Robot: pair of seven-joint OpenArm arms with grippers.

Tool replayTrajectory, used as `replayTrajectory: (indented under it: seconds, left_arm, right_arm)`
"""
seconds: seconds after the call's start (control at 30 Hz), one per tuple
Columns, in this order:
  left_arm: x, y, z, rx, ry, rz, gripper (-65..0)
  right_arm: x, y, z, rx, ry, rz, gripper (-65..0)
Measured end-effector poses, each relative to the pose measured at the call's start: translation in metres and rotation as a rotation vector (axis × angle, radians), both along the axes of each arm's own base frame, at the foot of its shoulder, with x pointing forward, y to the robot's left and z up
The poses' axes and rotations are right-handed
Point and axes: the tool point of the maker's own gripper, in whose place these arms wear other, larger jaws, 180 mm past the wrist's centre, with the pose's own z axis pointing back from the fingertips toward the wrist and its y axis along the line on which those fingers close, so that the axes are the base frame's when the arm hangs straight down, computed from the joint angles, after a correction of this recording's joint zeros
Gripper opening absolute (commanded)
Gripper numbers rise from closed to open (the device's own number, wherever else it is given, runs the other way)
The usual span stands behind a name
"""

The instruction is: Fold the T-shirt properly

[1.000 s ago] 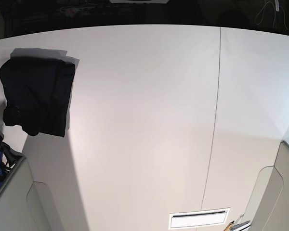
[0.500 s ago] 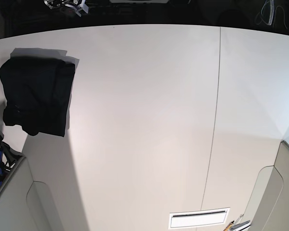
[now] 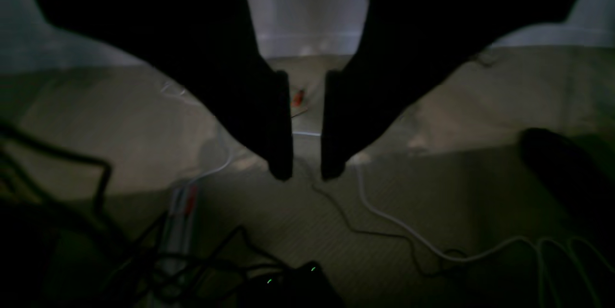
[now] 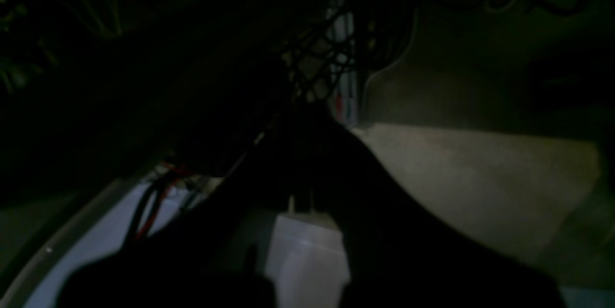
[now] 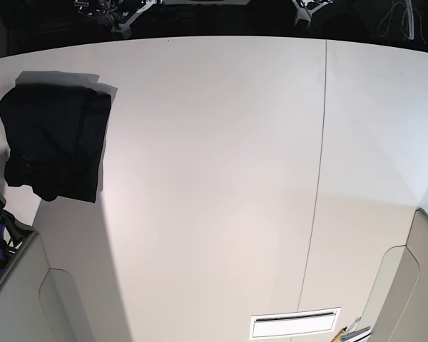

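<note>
Both grippers hang off the table, left gripper [image 3: 306, 173] slightly parted and empty, right gripper [image 4: 300, 204] closed on nothing, while the plain black soft-fabric T-shirt [image 5: 53, 142] lies folded at nine o'clock on the white table [image 5: 221, 178], so folding looks finished.

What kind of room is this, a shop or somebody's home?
Most likely a robot lab or workshop. A big white table holds only a folded black T-shirt, a gripper hangs over carpet strewn with loose cables.
</note>
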Motion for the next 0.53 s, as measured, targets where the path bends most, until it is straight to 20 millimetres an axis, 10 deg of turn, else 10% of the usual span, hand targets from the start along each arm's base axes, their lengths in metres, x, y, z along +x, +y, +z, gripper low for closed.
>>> replayTrajectory:
  seconds: [0.53]
  left_arm:
    - [0.001, 0.002, 0.000, 0.003, -0.003, 0.003, -65.0]
  right_arm:
    - [0.006, 0.037, 0.003, 0.061, -0.014, -0.016, -65.0]
